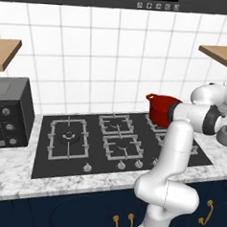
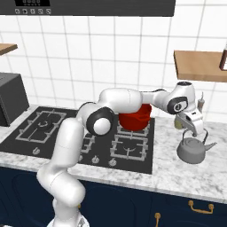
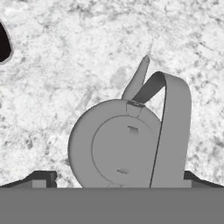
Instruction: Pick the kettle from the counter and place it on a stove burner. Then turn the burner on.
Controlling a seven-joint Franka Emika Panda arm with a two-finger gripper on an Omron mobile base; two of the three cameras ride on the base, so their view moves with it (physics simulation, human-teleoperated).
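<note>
Hovering directly above the kettle (image 2: 192,150), our gripper (image 2: 192,128) stands spread wide, grasping nothing. We list the kettle upright on the counter (image 2: 177,175), at 3 o'clock from the red pot (image 2: 134,119).

White glossy arm (image 2: 66,146), fat rounded tube links, dark grey-black rings at the joints. One big white rounded joint (image 2: 99,124) with a dark rim sat mid-arm. Wrist housing was white with a small dark round cap on its side. Gripper (image 2: 191,129) was a white blocky hand with short dark finger tips (image 3: 43,178). No cables or markings were visible.
</note>
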